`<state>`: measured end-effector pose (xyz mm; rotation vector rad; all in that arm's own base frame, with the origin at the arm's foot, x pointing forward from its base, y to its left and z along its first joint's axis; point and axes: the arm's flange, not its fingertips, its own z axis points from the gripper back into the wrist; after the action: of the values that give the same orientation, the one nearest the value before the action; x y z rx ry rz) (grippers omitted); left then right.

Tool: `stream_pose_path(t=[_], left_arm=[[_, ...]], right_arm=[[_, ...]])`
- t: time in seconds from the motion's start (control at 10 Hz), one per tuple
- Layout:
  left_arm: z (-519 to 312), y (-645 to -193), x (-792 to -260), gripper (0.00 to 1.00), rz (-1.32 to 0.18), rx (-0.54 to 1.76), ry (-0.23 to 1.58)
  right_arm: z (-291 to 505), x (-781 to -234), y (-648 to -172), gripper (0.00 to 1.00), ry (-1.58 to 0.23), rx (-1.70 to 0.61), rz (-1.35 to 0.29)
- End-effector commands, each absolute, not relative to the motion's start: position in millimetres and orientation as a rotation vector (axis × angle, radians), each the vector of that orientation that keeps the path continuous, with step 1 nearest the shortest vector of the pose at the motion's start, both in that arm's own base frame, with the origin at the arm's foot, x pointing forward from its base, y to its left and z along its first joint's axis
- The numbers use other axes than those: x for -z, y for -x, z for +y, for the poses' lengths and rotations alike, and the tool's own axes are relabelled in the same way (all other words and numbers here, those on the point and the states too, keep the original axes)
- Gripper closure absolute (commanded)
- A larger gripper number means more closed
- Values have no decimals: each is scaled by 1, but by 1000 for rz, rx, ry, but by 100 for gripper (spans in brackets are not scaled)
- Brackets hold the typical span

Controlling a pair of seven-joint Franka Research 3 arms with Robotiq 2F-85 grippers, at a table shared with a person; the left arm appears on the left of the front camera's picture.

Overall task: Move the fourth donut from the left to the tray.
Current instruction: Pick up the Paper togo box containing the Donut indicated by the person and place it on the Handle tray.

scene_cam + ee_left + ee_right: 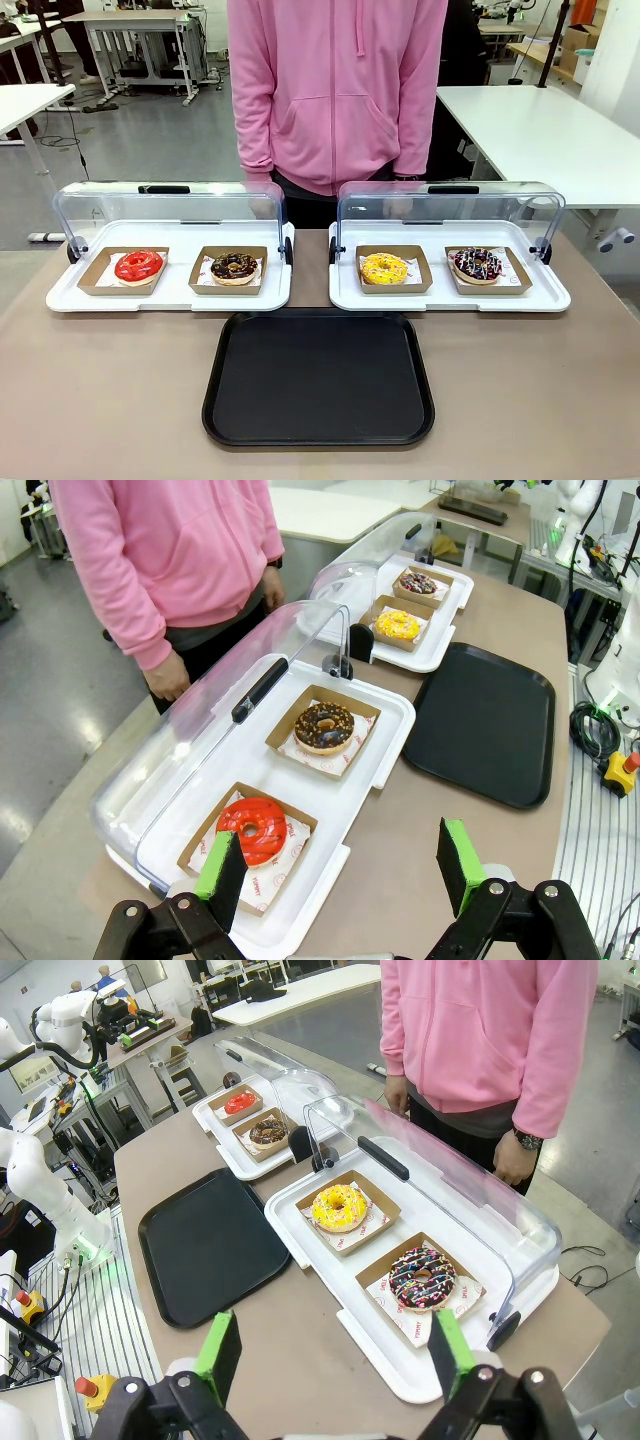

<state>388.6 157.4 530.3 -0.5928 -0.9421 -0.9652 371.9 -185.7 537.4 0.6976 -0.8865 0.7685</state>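
Observation:
The fourth donut [478, 264] has dark icing with pink and white sprinkles and sits in a brown cardboard holder at the right end of the right white tray [450, 299]. It also appears in the right wrist view [423, 1279] and far off in the left wrist view [418, 582]. The black tray [319, 376] lies bare on the table in front of the white trays. My right gripper [335, 1352] hangs open above the table's edge, short of the fourth donut. My left gripper [342, 861] is open too, near the red donut [252, 827].
From the left the row holds a red donut [138, 265], a chocolate crumb donut [234, 267] and a yellow donut [385, 268]. Both clear lids [170, 207] are swung open toward a person in a pink hoodie [335, 90] standing at the far side.

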Motion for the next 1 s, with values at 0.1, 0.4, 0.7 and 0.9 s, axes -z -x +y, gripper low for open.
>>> stream_pose_path(t=[0.1, 0.4, 0.7, 0.9], left_arm=[[157, -390, -532, 0, -959, 967, 603], [157, -390, -532, 0, -959, 967, 603], [157, -390, -532, 0, -959, 967, 603], [157, -390, -532, 0, -959, 967, 603]], right_arm=[[-186, -540, -376, 0, -703, -782, -921], [-186, -540, -376, 0, -703, -782, -921], [-186, -540, -376, 0, -703, -782, -921], [-186, -540, -376, 0, -703, -782, -921]])
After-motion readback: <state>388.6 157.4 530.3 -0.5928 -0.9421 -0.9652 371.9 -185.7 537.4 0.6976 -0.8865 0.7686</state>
